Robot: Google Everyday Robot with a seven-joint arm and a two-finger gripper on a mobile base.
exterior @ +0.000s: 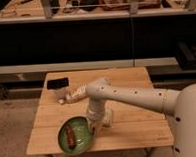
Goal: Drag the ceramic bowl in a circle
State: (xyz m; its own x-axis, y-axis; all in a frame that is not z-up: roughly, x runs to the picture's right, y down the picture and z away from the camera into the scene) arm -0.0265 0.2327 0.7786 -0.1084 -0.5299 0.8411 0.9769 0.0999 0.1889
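Gripper (93, 126) at rim of the one ceramic bowl (77, 137) (one phone (57, 83) beyond).

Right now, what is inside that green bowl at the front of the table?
One reddish-brown elongated piece lies inside the ceramic bowl; what it is cannot be told. The gripper sits at the bowl's rim on the arm's side, hiding that edge.
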